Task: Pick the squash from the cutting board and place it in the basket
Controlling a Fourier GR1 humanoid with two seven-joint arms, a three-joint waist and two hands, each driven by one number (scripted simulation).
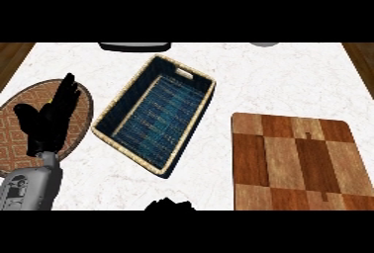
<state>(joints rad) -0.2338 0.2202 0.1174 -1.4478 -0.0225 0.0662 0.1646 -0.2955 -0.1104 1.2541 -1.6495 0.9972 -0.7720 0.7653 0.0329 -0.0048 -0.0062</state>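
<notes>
The wooden cutting board (296, 160) lies at the right of the counter with nothing on it. No squash shows anywhere in the view. The woven basket (116, 111), with its dark blue lining, sits tilted at the centre and holds nothing I can see. My left hand (47, 118) stands open at the left, fingers up, over a round mat. Only a dark tip of my right hand (169, 204) pokes in at the lower edge, just below the basket's near corner. Whatever it may hold is hidden.
A round patterned mat (79, 111) lies at the left edge under my left hand. A dark object (135, 46) and a grey one (264, 43) sit at the far edge. White marble counter (285, 84) spreads behind the board.
</notes>
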